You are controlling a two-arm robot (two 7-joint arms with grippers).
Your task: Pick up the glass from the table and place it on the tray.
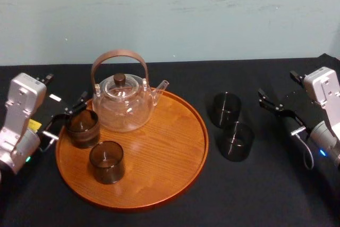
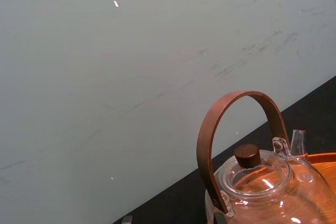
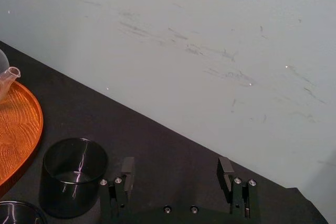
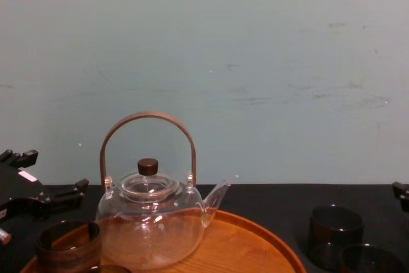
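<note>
On the tray, left gripper hovers near a glass.

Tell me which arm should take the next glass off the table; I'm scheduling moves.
Right. The open right gripper sits beside the two glasses on the table, right of the tray; the left gripper is at the tray's left edge.

I count four dark glasses: a rear tray glass, a front tray glass, a rear table glass and a front table glass. There is one tray, one glass teapot and one table.
</note>
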